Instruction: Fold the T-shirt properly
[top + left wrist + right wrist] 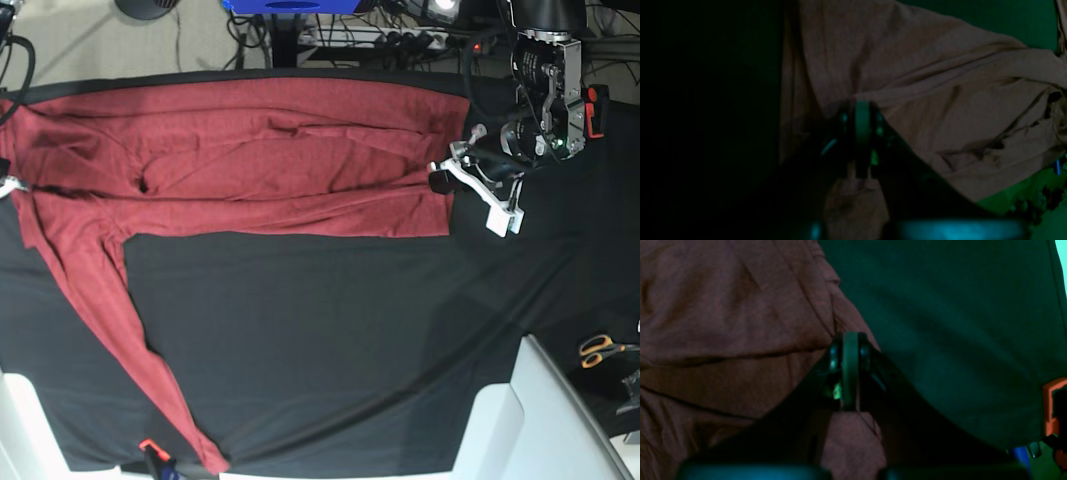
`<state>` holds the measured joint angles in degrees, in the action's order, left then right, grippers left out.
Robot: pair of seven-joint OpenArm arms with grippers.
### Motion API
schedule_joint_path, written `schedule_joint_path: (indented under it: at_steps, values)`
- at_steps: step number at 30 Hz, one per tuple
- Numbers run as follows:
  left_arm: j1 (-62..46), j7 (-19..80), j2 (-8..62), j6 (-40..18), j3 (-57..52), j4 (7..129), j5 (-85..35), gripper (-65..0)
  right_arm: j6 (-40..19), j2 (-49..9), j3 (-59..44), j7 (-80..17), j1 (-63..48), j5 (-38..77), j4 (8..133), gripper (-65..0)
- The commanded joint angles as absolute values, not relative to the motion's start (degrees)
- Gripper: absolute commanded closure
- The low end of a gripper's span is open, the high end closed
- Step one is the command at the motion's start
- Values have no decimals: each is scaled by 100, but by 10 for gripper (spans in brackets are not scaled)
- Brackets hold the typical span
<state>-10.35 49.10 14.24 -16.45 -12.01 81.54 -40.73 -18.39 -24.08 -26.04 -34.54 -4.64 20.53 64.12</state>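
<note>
Jaws of both grippers are closed on cloth: the left gripper (862,110) pinches the hem end of the T-shirt (250,150), and the right gripper (850,346) pinches an edge of the same garment, red fabric showing on only one side of its closed tips. In the base view only the left gripper (447,178) is clearly seen, at the shirt's right-hand end; the right gripper sits at or beyond the left margin and cannot be made out. The T-shirt lies along the far part of the bench (330,330), its body already doubled lengthwise into a band, one long sleeve trailing toward the near edge. The step in hand appears to be tensioning or carrying this band. To do it well, both arms should move together, keeping the cloth taut enough to flatten wrinkles without stretching the thin knit, and the trailing sleeve should be brought in before any crosswise fold.
</note>
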Motion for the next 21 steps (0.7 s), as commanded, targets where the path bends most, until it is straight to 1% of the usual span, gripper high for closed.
schedule_joint_path:
  at_steps: [1,8,11,13,14,15,19,20,21]
  values:
    - [-971,4831,1464,-1675,-1253,8259,-4163,0,-1824,-2545,-2659,-3363,-400,2070,6501,0]
    - [-927,4831,1464,-1675,-1209,8259,-4163,0,-1833,-2396,-2668,-3363,-400,2079,6527,0]
    - [-927,4831,1464,-1675,-1209,8259,-4163,0,-1833,-2255,-2712,-3327,-453,2079,6809,-2]
    - [-927,4831,1464,-1675,-1209,8259,-4163,0,-1833,-2123,-2967,-3327,-576,2079,7178,-6]
    - [-927,4831,1464,-1675,-1209,8259,-4163,0,-1833,-2088,-3029,-3327,-611,2079,7336,-24]
    - [-927,4831,1464,-1675,-1200,8259,-4163,0,-1833,-2053,-3037,-3336,-611,2070,7459,-57]
    - [-927,4831,1464,-1675,-1200,8259,-4163,0,-1833,-2088,-3002,-3371,-611,2053,7538,-249]
    - [-927,4831,1464,-1675,-1200,8259,-4163,0,-1833,-2088,-2923,-3371,-602,2053,7538,-291]
    - [-927,4831,1464,-1675,-1200,8259,-4163,0,-1833,-2097,-2818,-3371,-602,2053,7538,-315]
